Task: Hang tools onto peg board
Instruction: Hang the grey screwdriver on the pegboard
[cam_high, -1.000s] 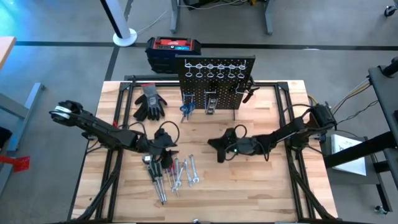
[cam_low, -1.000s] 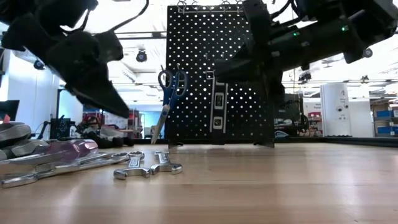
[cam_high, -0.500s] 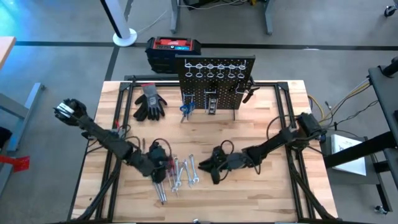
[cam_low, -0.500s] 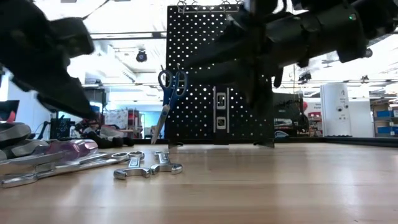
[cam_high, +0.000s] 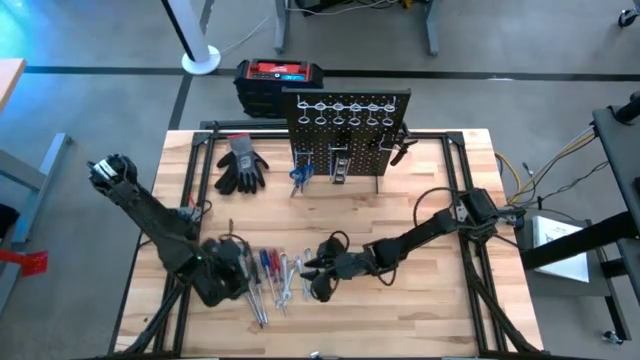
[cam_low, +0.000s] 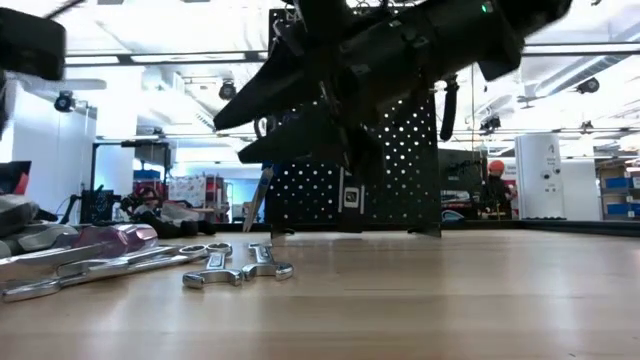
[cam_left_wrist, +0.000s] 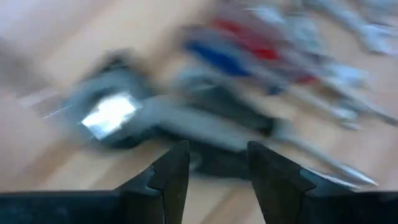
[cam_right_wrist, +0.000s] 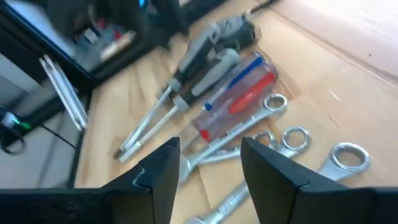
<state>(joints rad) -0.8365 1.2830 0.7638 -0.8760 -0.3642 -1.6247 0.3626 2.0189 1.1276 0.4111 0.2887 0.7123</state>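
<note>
Wooden slatted desk (cam_high: 400, 210): black perforated peg board (cam_high: 347, 130) upright at rear. Steel wrenches (cam_high: 296, 277), plastic-handled screwdrivers (cam_high: 262, 268) lie loose at front. Left gripper (cam_high: 232, 275), right gripper (cam_high: 318, 283) flank them, fingers spread, empty.

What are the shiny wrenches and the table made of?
The wrenches look like bare metal: silvery, smooth, catching the light on their ring ends. The table looks like wood: pale tan planks with grain lines running across it, with a dull, unpainted finish.
</note>
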